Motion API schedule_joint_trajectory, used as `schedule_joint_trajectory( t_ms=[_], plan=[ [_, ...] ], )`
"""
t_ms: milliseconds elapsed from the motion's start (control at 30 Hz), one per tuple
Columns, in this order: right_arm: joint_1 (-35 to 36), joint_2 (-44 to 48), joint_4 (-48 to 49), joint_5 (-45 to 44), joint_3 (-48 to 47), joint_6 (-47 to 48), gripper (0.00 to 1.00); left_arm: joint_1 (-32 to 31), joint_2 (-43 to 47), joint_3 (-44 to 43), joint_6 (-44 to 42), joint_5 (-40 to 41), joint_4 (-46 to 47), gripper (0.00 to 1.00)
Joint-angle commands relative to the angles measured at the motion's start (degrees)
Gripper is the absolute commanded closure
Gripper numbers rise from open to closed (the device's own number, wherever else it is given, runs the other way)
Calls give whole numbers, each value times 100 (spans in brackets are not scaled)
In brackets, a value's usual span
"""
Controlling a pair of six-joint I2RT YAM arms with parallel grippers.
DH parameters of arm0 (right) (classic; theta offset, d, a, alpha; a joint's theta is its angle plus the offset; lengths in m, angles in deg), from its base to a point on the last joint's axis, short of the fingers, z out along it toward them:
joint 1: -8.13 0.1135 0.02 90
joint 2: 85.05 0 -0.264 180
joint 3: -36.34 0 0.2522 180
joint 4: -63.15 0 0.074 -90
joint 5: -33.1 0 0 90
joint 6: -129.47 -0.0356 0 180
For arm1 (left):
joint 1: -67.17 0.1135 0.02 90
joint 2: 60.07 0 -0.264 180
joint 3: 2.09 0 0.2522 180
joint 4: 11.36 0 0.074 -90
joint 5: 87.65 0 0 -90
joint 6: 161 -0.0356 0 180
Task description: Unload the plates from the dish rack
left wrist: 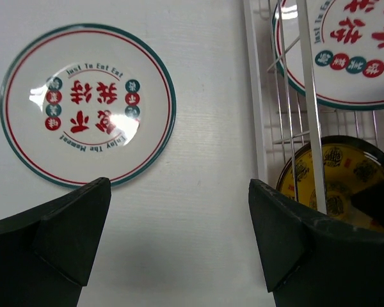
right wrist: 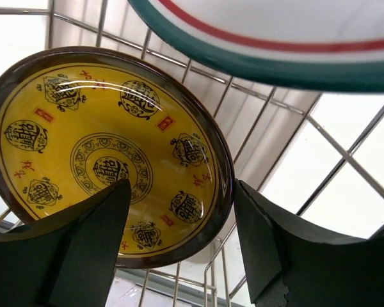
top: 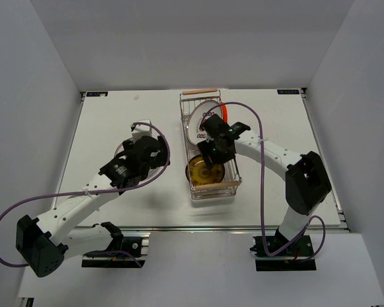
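- Plates: counting four in view, three in the dish rack [top: 183, 137] and one out on the table [top: 275, 128].
- Nearest, at the rack's 6 o'clock end, just behind the near wooden handle [top: 214, 186]: spotting the yellow-brown patterned plate [right wrist: 109, 153], tilted among the wires.
- Noting the right gripper [right wrist: 182, 246] inside the rack over that plate, jaws apart, the plate's lower rim showing in the gap. Gripping nothing; cannot tell whether a finger touches the plate.
- At 9 o'clock of the rack: finding the left gripper [left wrist: 179, 240] hanging over the white plate on the table, jaws spread wide, nothing held.
- Below it, toward 11 o'clock in its wrist view: seeing that white plate with green rim and red marks [left wrist: 88, 105] lying flat on the table, clear of both fingers.
- Toward the rack's 12 o'clock end: marking a second white plate with red marks [top: 200, 118] leaning, an orange-red plate [top: 224, 112] at its 3 o'clock, then the far wooden handle [top: 200, 91].
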Motion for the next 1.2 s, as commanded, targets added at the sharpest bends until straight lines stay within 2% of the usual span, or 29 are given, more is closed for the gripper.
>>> schedule_joint_trajectory(
  t_ms=[0, 67, 133, 233, 567, 667, 700, 833, 933, 1167],
  plan=[
    [-34, -34, -391, -141, -87, -185, 29, 36, -93, 166, 226, -377, -25, 3],
    [-34, -25, -391, -114, -44, -194, 24, 36, -163, 219, 280, -499, -95, 3],
    [-25, -8, -313, -53, 9, -185, 22, 36, -181, 341, 341, -701, 131, 2],
    [-17, 19, -172, 114, 97, -220, 24, 36, -111, 701, 341, -1657, 850, 2],
    [-52, 247, -31, 71, 185, -440, 31, 36, -611, 1089, 675, -2512, 1934, 4],
    [-52, 291, -48, 44, 194, -519, 31, 36, -831, 1089, 746, -2591, 1996, 12],
    [-69, 309, -49, 36, 194, -545, 31, 36, -901, 1072, 772, -2618, 1970, 19],
    [-86, 335, -66, 18, 212, -572, 31, 36, -1287, 1045, 903, -2592, 1908, 34],
    [-95, 388, -75, -17, 247, -633, 31, 36, -1498, 1028, 939, -2566, 1952, 40],
    [-113, 458, -145, -8, 317, -677, 30, 36, -1745, 1010, 948, -2645, 2146, 41]
  ],
)
